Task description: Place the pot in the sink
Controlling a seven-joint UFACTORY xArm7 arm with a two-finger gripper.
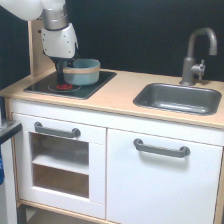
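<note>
The blue-grey pot (82,71) with its tan rim band stands upright on the black stovetop (92,86) at the exterior view's left. My gripper (61,76) comes down from the white arm right at the pot's left rim. Its dark fingers merge into one mass against the pot wall, so I cannot make out whether they clasp the rim. The sink (175,101), a dark grey basin, is set in the light wood countertop (120,92) at the exterior view's right, well apart from the pot, with nothing in it.
A grey faucet (194,52) rises behind the sink, its spout arching over the basin. A red ring (64,87) shows on the stovetop below the gripper. A wooden side panel (34,47) stands behind the stove. White cabinet doors with grey handles face front.
</note>
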